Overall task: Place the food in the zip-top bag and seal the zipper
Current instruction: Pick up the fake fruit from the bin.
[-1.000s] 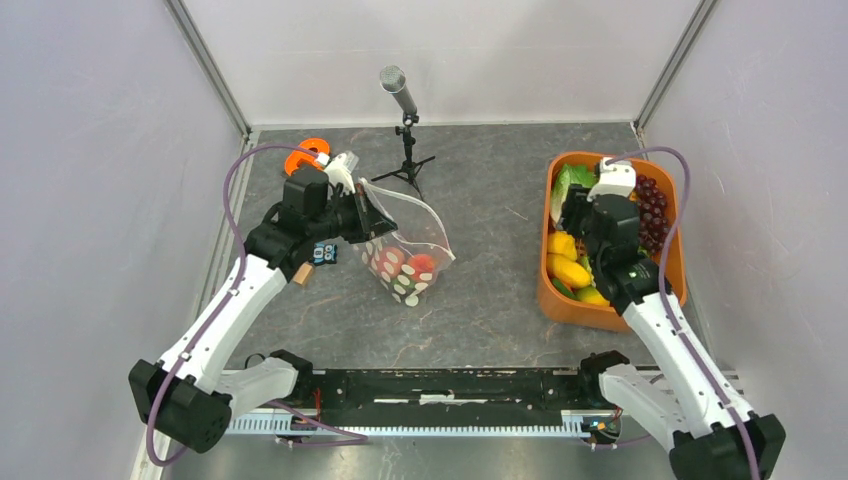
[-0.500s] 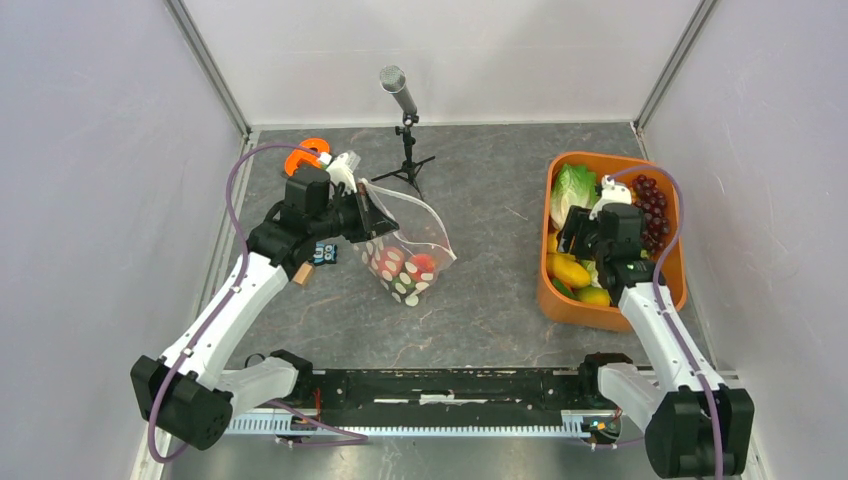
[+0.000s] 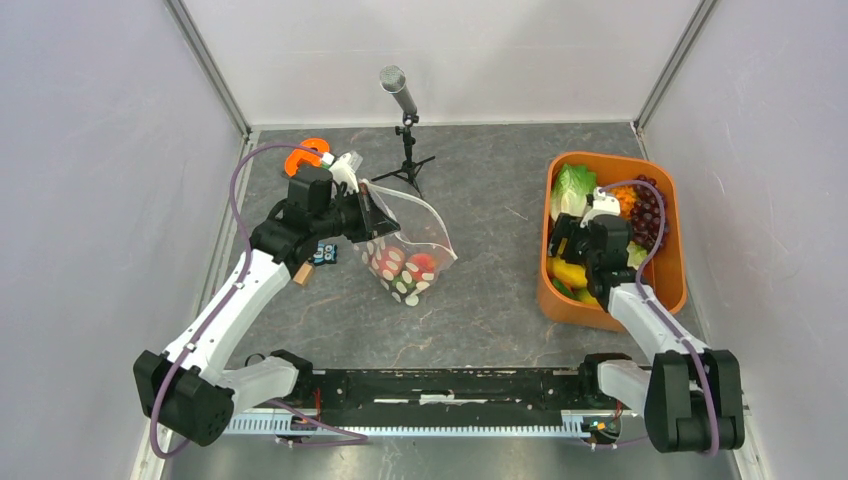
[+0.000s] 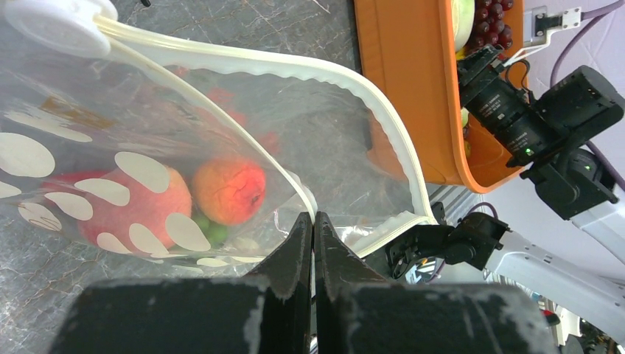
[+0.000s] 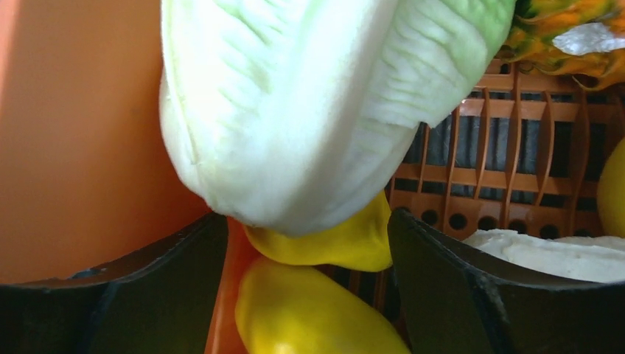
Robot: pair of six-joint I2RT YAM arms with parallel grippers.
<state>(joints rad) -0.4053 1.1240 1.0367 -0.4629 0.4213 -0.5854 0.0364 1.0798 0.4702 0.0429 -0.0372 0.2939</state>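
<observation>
Top external | right jaws spread wide astride yellow pepper [image 5: 309, 317] in orange tub [image 3: 555, 300], nothing gripped | left jaws clenched on zip-top bag [image 3: 410, 255] mouth, bag on desk [image 3: 490, 300], red pieces [image 3: 423, 263] inside | lettuce [image 3: 572, 188], grapes [image 3: 650, 215] unbagged | zipper [image 4: 383, 110] unsealed
</observation>
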